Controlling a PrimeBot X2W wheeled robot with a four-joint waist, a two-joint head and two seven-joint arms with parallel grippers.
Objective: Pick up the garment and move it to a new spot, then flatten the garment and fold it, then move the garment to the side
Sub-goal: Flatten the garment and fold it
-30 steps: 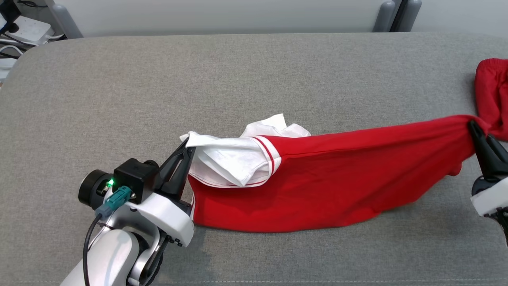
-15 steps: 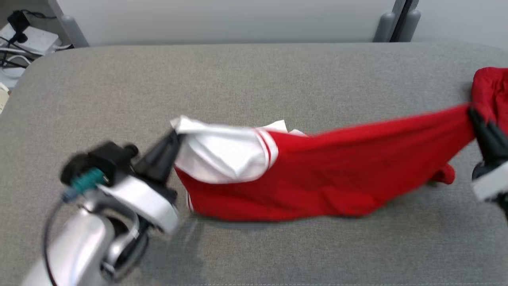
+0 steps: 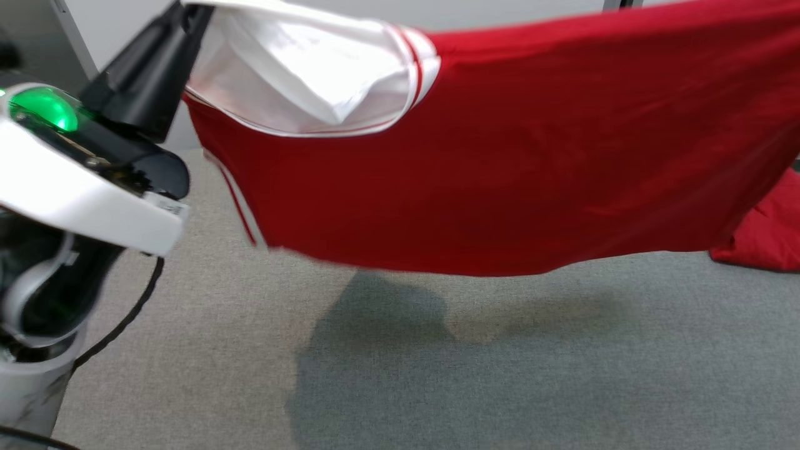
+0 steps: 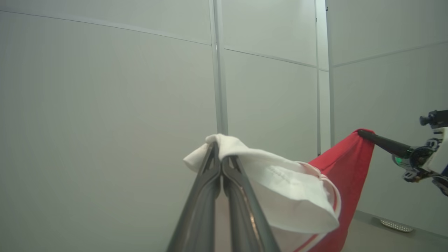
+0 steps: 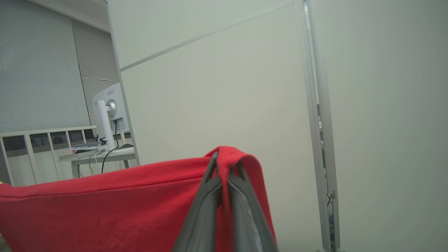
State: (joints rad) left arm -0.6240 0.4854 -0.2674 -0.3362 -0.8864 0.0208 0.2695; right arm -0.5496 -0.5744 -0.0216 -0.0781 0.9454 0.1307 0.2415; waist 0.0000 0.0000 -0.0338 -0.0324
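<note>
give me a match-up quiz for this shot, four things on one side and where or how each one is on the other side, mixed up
Things:
1. left claw
2. right claw
3. red cloth heap
4. garment

States:
A. lying on the grey surface at the right of the head view
B. shut on the white sleeve
C. held up in the air, stretched between the two claws
D. shut on a red edge of the garment

Pairs: 1-B, 2-D, 3-A, 4-C
</note>
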